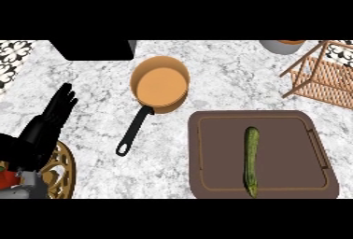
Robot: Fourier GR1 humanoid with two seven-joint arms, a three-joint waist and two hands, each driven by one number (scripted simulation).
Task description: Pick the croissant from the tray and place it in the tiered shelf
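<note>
Head view, from the left edge: a strip of patterned tile [14, 58] borders the pale marbled counter [228, 74] at the upper corner. Below it the left hand [48, 119] rises from the lower left, black, its fingers straight and close together, pointing up and slightly to the right. It holds nothing and touches nothing on the counter. Beside its forearm a round brass-coloured openwork stand [63, 170] lies flat, partly hidden by the arm, and a small red shape [5, 178] shows at the very edge, too cut off to tell what it is. Further right a black block [96, 49] sits against the far side. Just below and to the right of it lies a copper-coloured pan [160, 85], its black handle [134, 130] running down and to the left towards the hand without reaching it. Right of the pan is the dark brown tray [214, 154] with rounded corners. On it lies a long green cucumber [251, 161], lengthwise from far to near, near the tray's middle, its near end at the tray's rim. Above the tray, at the far edge, a grey pot [281, 45] is half cut off. The tiered shelf [324, 74], a light wooden frame, stands at the upper right, apart from the tray and running out of view.
</note>
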